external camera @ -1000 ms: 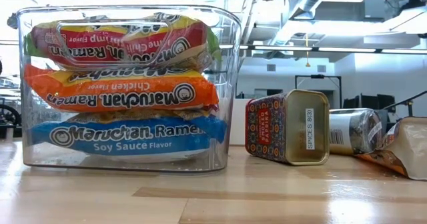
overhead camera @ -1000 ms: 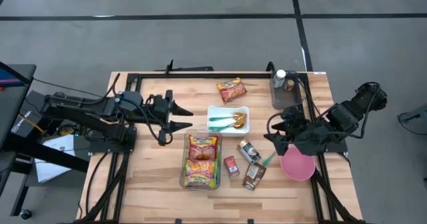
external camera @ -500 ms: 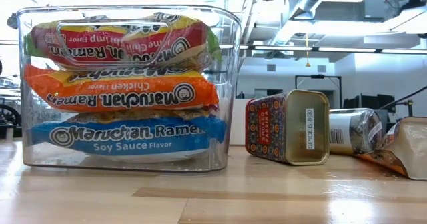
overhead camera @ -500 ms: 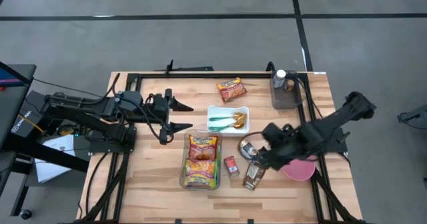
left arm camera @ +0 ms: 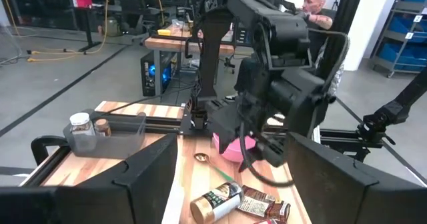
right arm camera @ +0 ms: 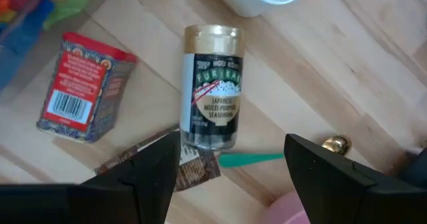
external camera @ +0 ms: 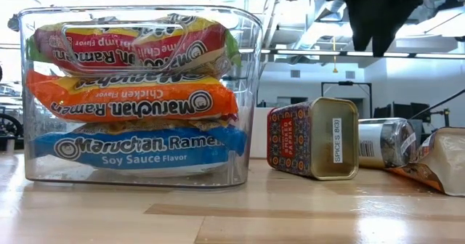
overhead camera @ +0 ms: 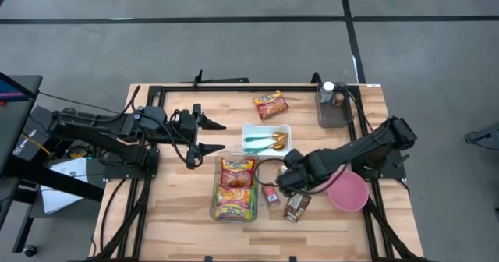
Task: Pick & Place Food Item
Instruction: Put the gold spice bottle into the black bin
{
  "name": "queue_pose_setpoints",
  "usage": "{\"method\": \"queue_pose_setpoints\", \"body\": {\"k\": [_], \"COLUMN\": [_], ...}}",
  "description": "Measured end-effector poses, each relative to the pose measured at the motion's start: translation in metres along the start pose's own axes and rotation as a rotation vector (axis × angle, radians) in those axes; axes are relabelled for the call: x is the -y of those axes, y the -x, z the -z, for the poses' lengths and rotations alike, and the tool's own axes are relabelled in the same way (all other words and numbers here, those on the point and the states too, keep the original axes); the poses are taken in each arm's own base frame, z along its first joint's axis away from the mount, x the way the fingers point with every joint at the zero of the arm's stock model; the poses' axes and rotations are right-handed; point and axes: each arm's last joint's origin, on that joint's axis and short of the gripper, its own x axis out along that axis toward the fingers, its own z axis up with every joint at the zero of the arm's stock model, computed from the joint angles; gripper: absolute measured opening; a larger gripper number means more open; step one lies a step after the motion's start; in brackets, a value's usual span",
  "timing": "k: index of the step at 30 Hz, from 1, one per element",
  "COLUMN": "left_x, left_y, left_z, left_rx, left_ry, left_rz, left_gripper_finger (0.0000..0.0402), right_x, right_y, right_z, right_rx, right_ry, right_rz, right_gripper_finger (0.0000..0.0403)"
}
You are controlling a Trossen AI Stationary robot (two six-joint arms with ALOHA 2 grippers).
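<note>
Right wrist view shows the right gripper (right arm camera: 230,167) with jaws spread, hovering above the lying glass seasoning jar with gold lid (right arm camera: 211,84). It should descend centred across the jar's body, avoiding the red spice tin (right arm camera: 83,85) nearby.
</note>
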Motion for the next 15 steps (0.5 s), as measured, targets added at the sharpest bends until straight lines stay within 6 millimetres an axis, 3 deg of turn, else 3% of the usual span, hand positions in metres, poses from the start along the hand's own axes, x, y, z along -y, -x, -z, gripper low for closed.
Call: {"method": "queue_pose_setpoints", "body": {"k": [9, 15], "left_x": [0.001, 0.002], "left_y": [0.000, 0.000], "left_z": [0.000, 0.000], "left_rx": [-0.003, -0.003], "left_ry": [0.025, 0.030], "left_rz": [0.027, 0.028], "left_gripper_finger": [0.0271, 0.0271], "right_x": [-0.018, -0.004], "right_y": [-0.028, -0.060], "right_z": [-0.004, 0.015], "right_rx": [-0.047, -0.110], "right_ry": [0.045, -0.041], "right_rz": [-0.006, -0.065], "right_gripper_finger": [0.0262, 0.0262]}}
